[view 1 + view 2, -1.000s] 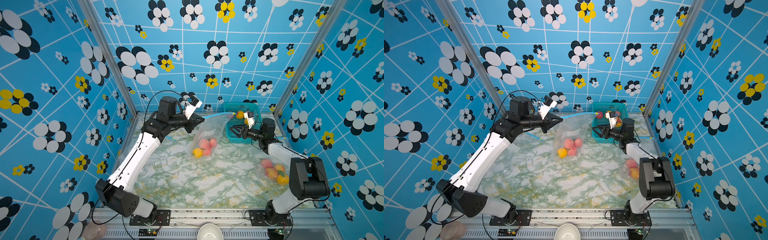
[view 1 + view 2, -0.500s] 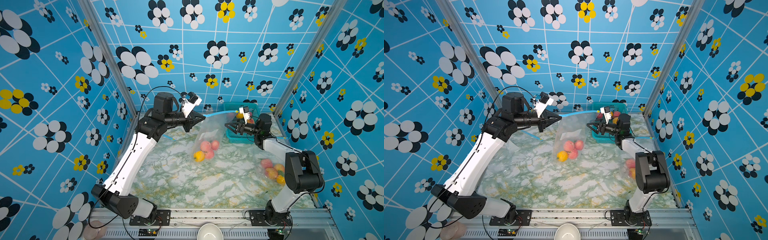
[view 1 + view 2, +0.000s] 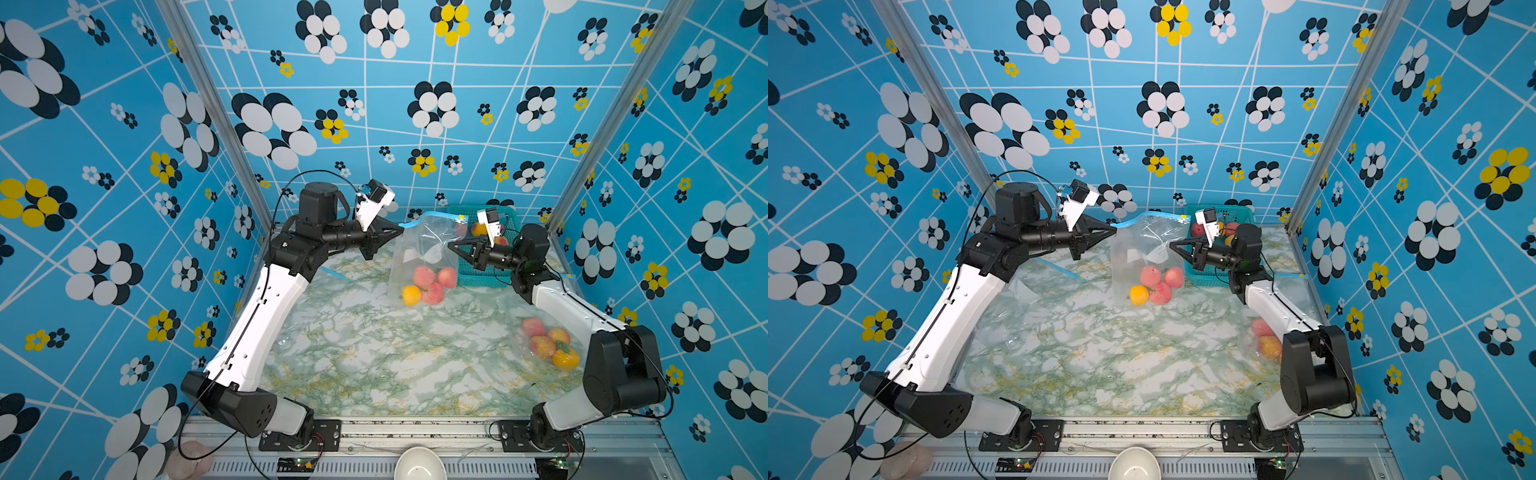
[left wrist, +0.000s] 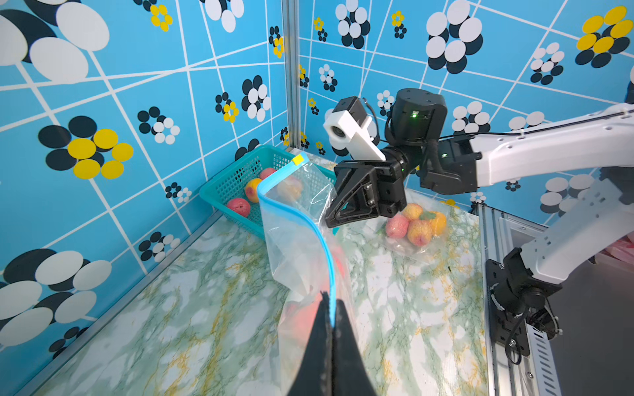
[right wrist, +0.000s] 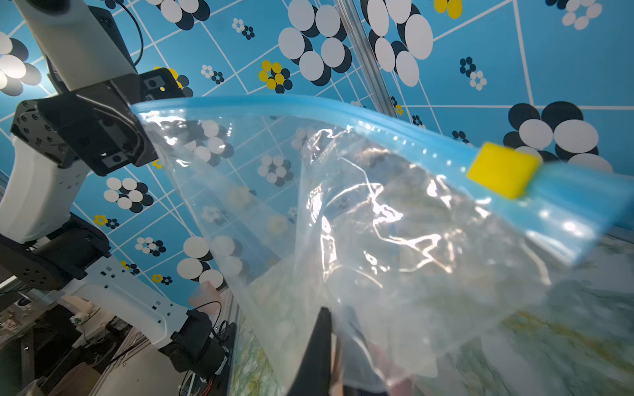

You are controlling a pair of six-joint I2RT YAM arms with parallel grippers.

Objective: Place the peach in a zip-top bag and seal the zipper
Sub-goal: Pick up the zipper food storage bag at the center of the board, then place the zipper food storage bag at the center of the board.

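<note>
1. At about 10 o'clock from the table's point(image 3: 374, 353) centre, your left gripper point(image 3: 397, 227) has its jaws fully closed on one end of the blue zipper strip point(image 3: 432, 216). It holds that corner high so the zip-top bag point(image 3: 419, 253) hangs mouth-up and the fruit cannot roll out.

2. At 12 o'clock the bag hangs down with its bottom clear of the marble. The peaches point(image 3: 432, 282) lie inside it in a cluster with one orange fruit point(image 3: 411, 295), so the placing part looks done and sealing is what remains.

3. The yellow slider point(image 5: 502, 169) sits at the strip's far end, away from your left grip, and the mouth looks unsealed. The strip bows between the two ends, so expect to tauten it before running the slider.

4. At 1 o'clock your right gripper point(image 3: 453, 246) is closed to a slit against the bag's side, below the strip. It seems to have pinched the clear film there, probably to steady the bag, though glare in the right wrist view hides the contact.

5. Just behind that gripper, the teal basket point(image 3: 478, 276) holds spare peaches.

6. At 4 o'clock a second bag point(image 3: 544, 345) of fruit lies flat, well apart from both grippers.
</note>
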